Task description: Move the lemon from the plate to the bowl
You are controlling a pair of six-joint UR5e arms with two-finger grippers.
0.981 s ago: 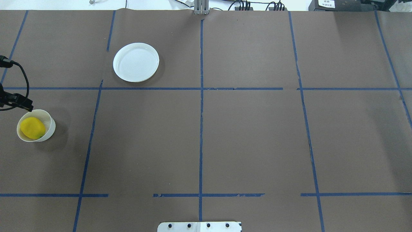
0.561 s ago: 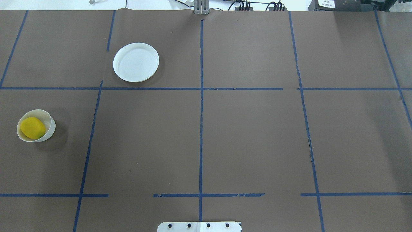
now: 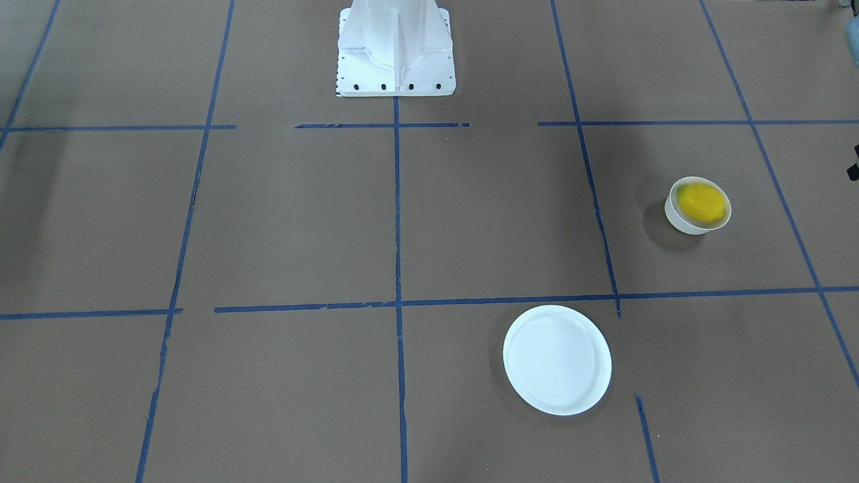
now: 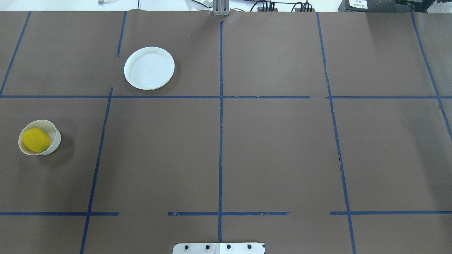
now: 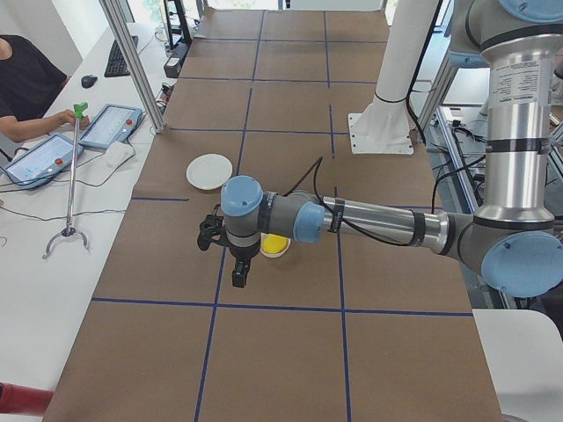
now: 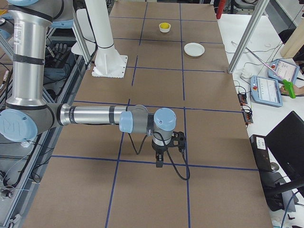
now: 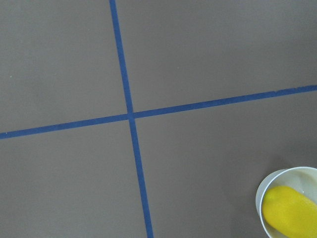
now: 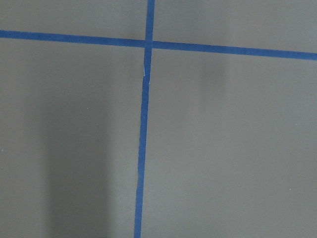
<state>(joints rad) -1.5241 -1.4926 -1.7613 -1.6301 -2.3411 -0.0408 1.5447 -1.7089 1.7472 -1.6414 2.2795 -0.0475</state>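
The yellow lemon (image 4: 35, 140) lies inside the small off-white bowl (image 4: 53, 145) at the table's left side. It also shows in the front view (image 3: 702, 202) and the left wrist view (image 7: 292, 210). The flat white plate (image 4: 149, 68) sits empty further back. My left gripper (image 5: 237, 274) shows only in the exterior left view, raised beside the bowl (image 5: 264, 251); I cannot tell whether it is open or shut. My right gripper (image 6: 159, 161) shows only in the exterior right view, over bare table far from the bowl (image 6: 165, 29); its state is also unclear.
The table is covered in brown paper with a blue tape grid. The white robot base (image 3: 396, 54) stands at the robot's edge. An operator's tablets (image 5: 106, 126) and a grabber tool (image 5: 70, 176) lie on the side bench.
The left gripper and its cable, at the overhead view's left edge just behind the bowl one second ago, have moved out of that view. Lemon, bowl and plate have not moved.
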